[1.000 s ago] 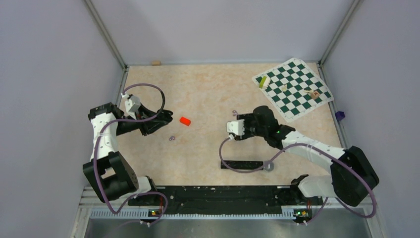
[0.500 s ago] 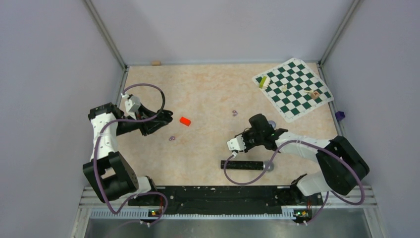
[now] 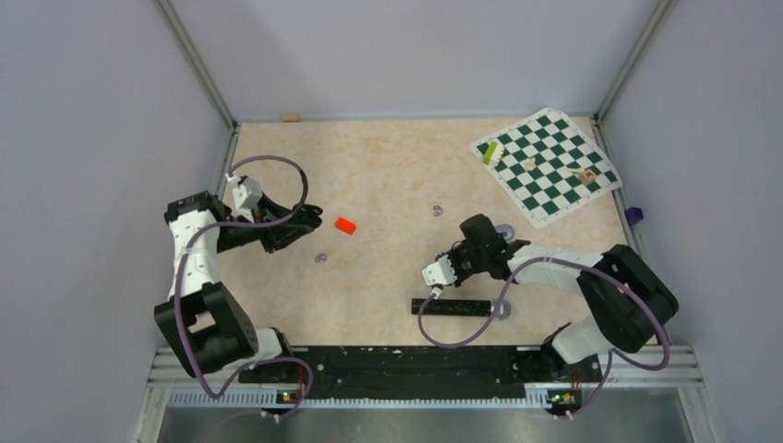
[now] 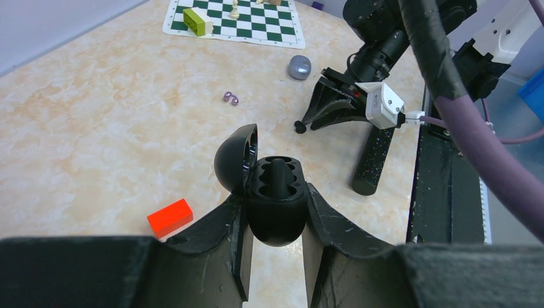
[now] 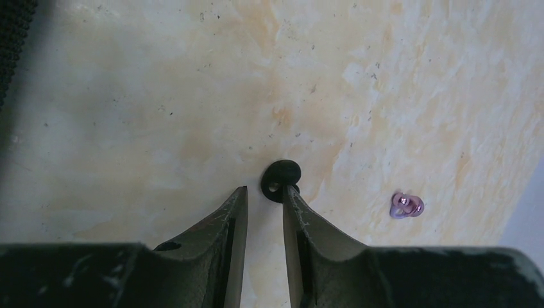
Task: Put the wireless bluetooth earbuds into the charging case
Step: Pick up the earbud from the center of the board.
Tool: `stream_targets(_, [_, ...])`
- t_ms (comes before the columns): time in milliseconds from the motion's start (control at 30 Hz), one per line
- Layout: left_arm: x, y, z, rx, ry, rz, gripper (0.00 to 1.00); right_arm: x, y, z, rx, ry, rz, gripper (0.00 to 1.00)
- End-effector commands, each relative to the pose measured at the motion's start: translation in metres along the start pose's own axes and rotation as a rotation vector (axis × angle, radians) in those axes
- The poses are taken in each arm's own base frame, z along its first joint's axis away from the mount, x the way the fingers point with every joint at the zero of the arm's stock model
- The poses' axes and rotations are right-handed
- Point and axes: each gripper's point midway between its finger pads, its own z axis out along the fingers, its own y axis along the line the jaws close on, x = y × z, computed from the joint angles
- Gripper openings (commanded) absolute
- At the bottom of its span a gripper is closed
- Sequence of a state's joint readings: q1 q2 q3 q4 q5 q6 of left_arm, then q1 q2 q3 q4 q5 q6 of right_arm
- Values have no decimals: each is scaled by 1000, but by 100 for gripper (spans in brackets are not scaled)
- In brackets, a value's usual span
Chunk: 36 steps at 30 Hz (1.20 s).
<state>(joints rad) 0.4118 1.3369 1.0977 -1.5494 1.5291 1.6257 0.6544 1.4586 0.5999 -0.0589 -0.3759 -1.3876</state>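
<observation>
My left gripper (image 4: 276,206) (image 3: 307,220) is shut on the charging case (image 4: 276,215), a glossy black pod held above the table at the left. Its lid (image 4: 235,158) is swung open to the left. A dark rounded piece stands in the middle of its cavity; I cannot tell what it is. My right gripper (image 5: 265,190) (image 3: 436,290) points down at the table with a narrow, empty gap between its fingers. One black earbud (image 5: 281,179) (image 4: 299,126) lies on the table just past the tips, against the right fingertip (image 5: 289,192).
A red block (image 3: 345,224) (image 4: 170,217) lies near the left gripper. Pale purple rings (image 5: 407,205) (image 3: 320,257) lie on the table. A long black microphone (image 3: 452,306) (image 4: 373,160) lies by the right gripper. A grey-blue disc (image 4: 299,67) and a chessboard (image 3: 545,166) are behind.
The right gripper has swung toward the near edge and down over the earbud, and its jaws have narrowed. The left gripper and the case have not moved.
</observation>
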Motion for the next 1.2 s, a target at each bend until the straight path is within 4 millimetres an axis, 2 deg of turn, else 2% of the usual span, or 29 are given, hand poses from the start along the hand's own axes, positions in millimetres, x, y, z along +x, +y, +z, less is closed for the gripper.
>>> stream_targets(0, [-13, -5, 0, -9, -41, 4, 0, -5, 6, 9, -43, -9, -9, 28])
stream_targets(467, [-13, -5, 0, -9, -43, 6, 0, 1, 11, 15, -91, 31, 10, 29])
stream_targets(600, [-13, -5, 0, -9, -43, 5, 0, 1, 11, 16, -94, 36, 16, 27])
stream_targets(833, [-13, -5, 0, -9, -44, 1, 0, 0, -6, 14, -29, 47, 41, 14])
stream_targets(1167, [-13, -3, 0, -9, -47, -5, 0, -19, -47, -8, 151, -5, 48, 10])
